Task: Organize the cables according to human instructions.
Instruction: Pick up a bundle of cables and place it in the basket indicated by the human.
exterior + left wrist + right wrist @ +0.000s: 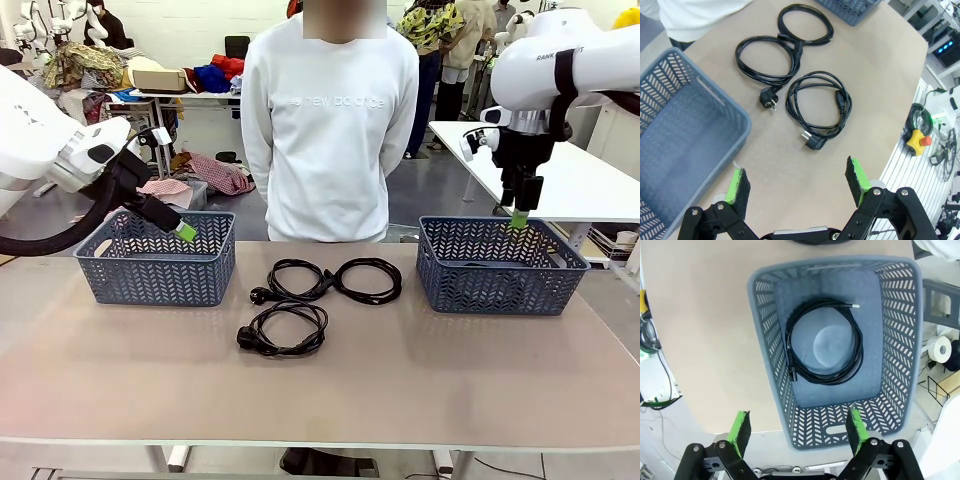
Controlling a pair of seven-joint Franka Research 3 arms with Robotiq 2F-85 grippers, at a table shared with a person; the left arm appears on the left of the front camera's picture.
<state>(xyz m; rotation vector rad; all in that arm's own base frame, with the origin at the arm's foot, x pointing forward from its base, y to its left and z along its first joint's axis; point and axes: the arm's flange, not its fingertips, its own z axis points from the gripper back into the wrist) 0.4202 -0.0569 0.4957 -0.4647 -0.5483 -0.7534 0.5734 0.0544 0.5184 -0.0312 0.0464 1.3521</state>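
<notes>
From the front, three thin black coiled rubber cables [320, 295] lie on the beige surface [450, 380] between two blue-grey lattice plastic baskets. The nearest coil [285, 328] is closer to the left claw [185, 232], over the left basket [150, 275], than to the right claw [519, 215], above the right basket [500, 280]. The right arm [560, 60] reads "RANK"; the person's white sweatshirt [330, 150] print begins "new". At the left wrist, the claw gapes empty, with that coil straight ahead and its plug [812, 142] pointing back at it. At the right wrist, the claw stands open and empty over a fourth cable [822, 342] coiled in the basket.
</notes>
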